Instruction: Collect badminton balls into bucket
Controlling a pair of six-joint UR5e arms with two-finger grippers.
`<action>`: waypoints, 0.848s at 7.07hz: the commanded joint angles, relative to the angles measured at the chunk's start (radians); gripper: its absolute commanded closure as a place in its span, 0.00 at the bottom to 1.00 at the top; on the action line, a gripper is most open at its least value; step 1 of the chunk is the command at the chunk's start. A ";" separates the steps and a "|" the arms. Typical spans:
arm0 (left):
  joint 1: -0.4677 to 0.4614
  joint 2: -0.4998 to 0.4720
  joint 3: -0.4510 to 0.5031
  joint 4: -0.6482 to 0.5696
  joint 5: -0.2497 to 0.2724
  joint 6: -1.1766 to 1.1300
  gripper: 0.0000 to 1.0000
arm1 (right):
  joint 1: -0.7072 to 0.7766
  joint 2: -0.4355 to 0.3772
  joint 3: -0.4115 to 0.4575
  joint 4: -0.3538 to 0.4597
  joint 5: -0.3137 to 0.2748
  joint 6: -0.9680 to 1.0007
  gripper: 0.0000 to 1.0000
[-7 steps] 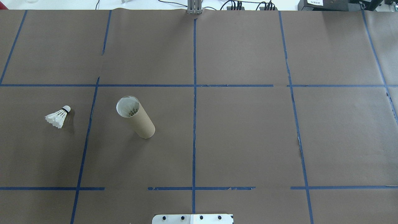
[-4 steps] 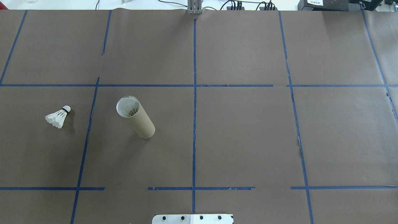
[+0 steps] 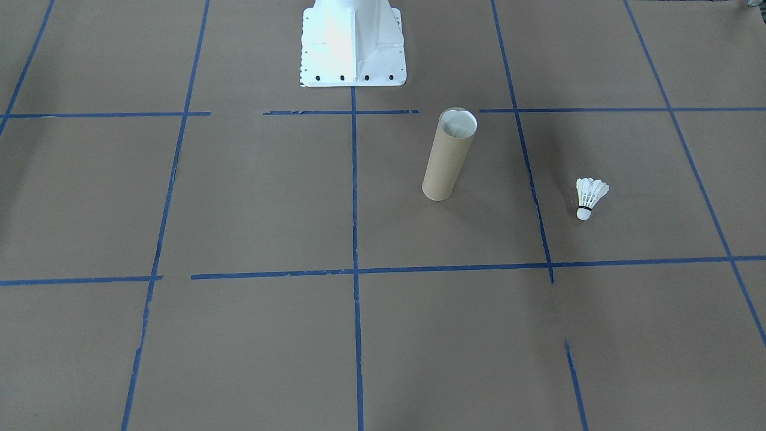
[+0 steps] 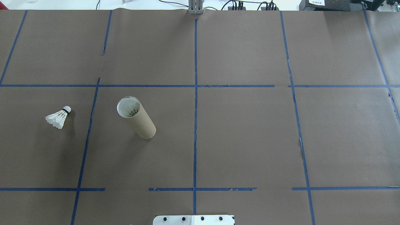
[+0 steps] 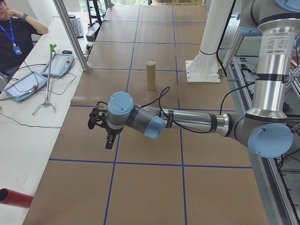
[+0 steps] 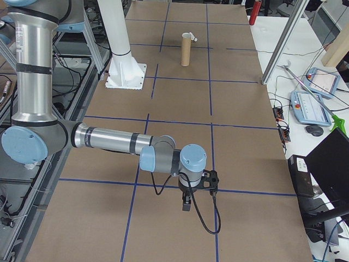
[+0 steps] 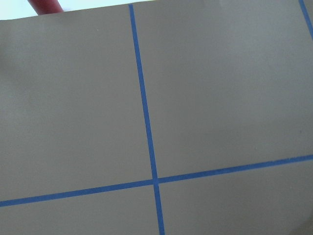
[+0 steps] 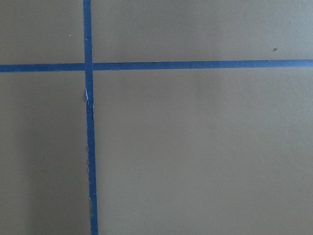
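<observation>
Currently: bench (image 4: 250, 140) carries upright cardboard tube (image 4: 137, 120), feathers visible inside | one shuttlecock (image 4: 58, 117) lies well apart on robot's left, uncollected | left tool (image 5: 101, 126), right tool (image 6: 195, 190) far off, opening cannot tell | pick-and-drop remains.

The surface (image 4: 250, 140) is covered in dull brown paper, crossed by a grid of blue tape lines (image 4: 195, 125). The shuttlecock (image 4: 58, 117) is white, with a thin dark band just below its white cork tip. The cardboard tube (image 4: 137, 119) is tan brown outside and pale whitish inside. The base plate (image 3: 353, 45) is glossy white with small dark bolt holes along its edge. The arms (image 5: 187, 123) are silver-grey with light blue joint caps; each pincer (image 6: 186, 203) is black.
</observation>
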 commanded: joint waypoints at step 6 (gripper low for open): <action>0.572 0.147 0.051 -0.895 0.437 -1.395 0.00 | 0.000 0.000 0.000 0.000 0.000 0.000 0.00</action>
